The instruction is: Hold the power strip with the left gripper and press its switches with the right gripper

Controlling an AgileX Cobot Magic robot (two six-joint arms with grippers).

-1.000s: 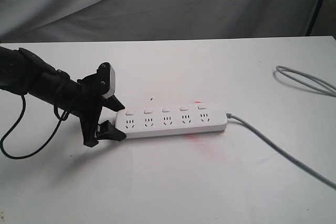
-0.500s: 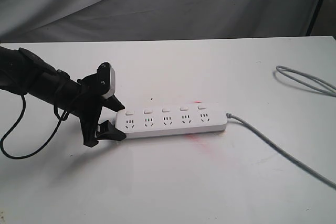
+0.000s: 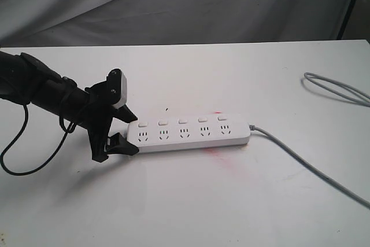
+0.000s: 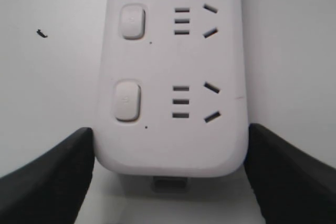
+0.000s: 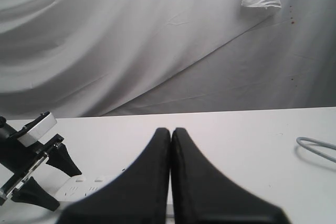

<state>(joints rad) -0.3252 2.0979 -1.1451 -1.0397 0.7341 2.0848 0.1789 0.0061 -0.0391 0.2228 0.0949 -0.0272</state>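
The white power strip (image 3: 191,133) lies flat on the white table, its row of switches (image 3: 182,121) on the far side of the sockets. My left gripper (image 3: 133,133) is shut on the strip's left end, one black finger against each long side. In the left wrist view the fingers (image 4: 63,182) touch both sides of the strip (image 4: 173,77), and two switches (image 4: 127,100) show. My right gripper (image 5: 171,130) is shut and empty, held above the table; it does not appear in the exterior view. Below it, the strip (image 5: 89,184) and the left gripper (image 5: 67,191) are visible.
The strip's grey cord (image 3: 300,160) runs off to the right front, and a loop of it (image 3: 338,88) lies at the right edge. A red smear (image 3: 217,154) marks the table by the strip. A loose black cable (image 3: 23,154) hangs from the left arm. Grey cloth hangs behind.
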